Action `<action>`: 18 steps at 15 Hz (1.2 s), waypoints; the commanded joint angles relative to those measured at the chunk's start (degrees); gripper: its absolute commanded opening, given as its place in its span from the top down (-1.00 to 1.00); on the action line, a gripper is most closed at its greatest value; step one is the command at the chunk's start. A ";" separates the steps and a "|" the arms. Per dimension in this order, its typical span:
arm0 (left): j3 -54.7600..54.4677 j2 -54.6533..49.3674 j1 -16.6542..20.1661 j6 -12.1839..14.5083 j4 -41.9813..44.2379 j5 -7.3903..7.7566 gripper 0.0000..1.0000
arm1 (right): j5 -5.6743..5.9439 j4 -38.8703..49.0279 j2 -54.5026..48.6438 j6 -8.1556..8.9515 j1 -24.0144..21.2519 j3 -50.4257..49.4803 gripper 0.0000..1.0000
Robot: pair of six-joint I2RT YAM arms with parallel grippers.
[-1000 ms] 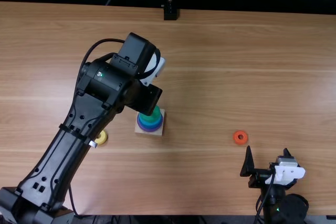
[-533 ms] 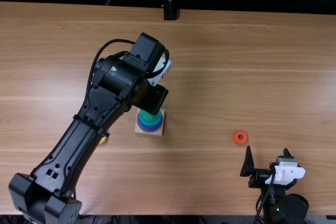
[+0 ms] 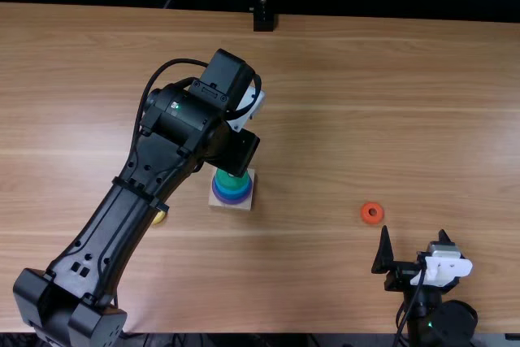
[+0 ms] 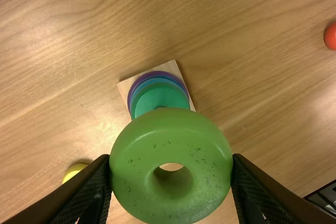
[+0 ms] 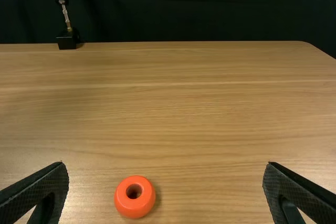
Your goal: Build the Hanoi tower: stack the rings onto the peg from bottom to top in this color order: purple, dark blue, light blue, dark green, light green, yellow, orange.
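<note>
The stack [image 3: 233, 187] looks done through dark green, with the left end effector [image 4: 171, 157] gripping the light green ring [image 4: 128, 166], the right end effector [image 5: 165, 164] open, and the yellow ring [image 4: 72, 171] and orange ring [image 5: 124, 199] left on the worktop [image 3: 341, 111].

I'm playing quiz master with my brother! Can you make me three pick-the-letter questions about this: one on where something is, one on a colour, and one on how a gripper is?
1. Where is the orange ring?
A) on the stack
B) on the table
C) in a gripper

2. What colour is the held ring in the left gripper?
A) light green
B) purple
C) yellow

3. How is the right gripper?
A) shut on a ring
B) shut and empty
C) open and empty

Answers:
1 B: it lies with bare wood all round it.
2 A: light green shows between the left gripper's two fingers.
3 C: its fingers stand wide apart, holding nothing.
</note>
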 commanded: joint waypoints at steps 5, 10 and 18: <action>-1.44 1.30 -0.01 -0.02 0.58 0.25 1.00 | 0.37 -4.11 -0.73 0.16 -0.44 -3.92 -1.00; -3.02 1.22 0.08 0.08 0.79 0.25 1.00 | 0.37 -4.11 -0.73 0.05 -0.44 -3.83 -1.00; -3.81 1.30 0.16 -0.02 -0.26 0.25 -1.00 | 0.37 -4.11 -0.73 0.16 -0.44 -3.92 -1.00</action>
